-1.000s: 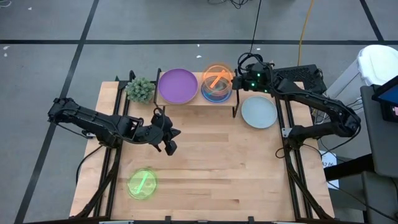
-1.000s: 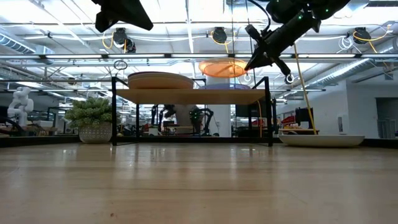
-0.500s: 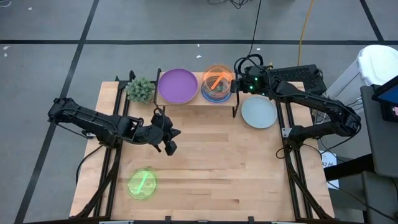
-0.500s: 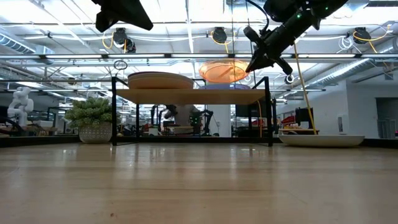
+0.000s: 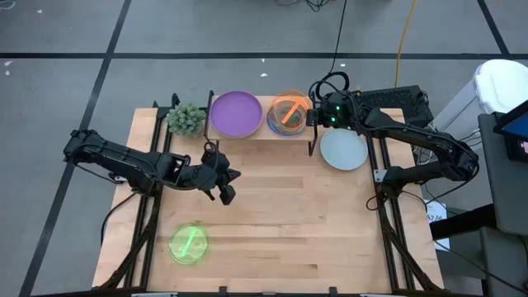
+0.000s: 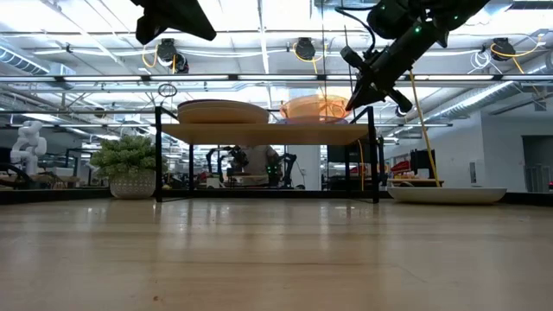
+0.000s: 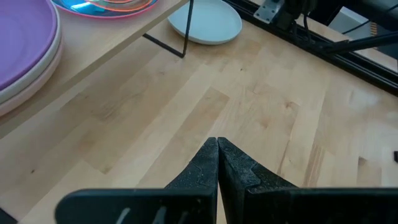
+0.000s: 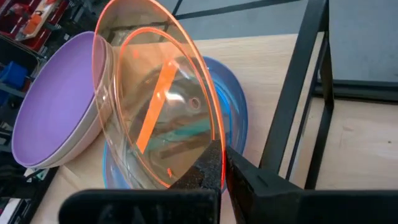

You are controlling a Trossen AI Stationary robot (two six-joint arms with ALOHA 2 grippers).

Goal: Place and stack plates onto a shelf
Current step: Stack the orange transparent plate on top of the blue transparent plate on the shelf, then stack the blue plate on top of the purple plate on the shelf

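Orange plate (image 5: 287, 110) hangs pinched by its rim in the right gripper (image 5: 313, 116), low over the blue plate (image 8: 233, 124) on the shelf (image 5: 261, 137) for stacking, while the left gripper (image 5: 226, 195) waits pressed together mid-table.

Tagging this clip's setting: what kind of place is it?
Probably a robotics lab or industrial workspace, not a home. The low view shows an open ceiling with strip lights and cable runs and a white humanoid figure in the background; the high view shows a wooden table on grey floor with taped lines.
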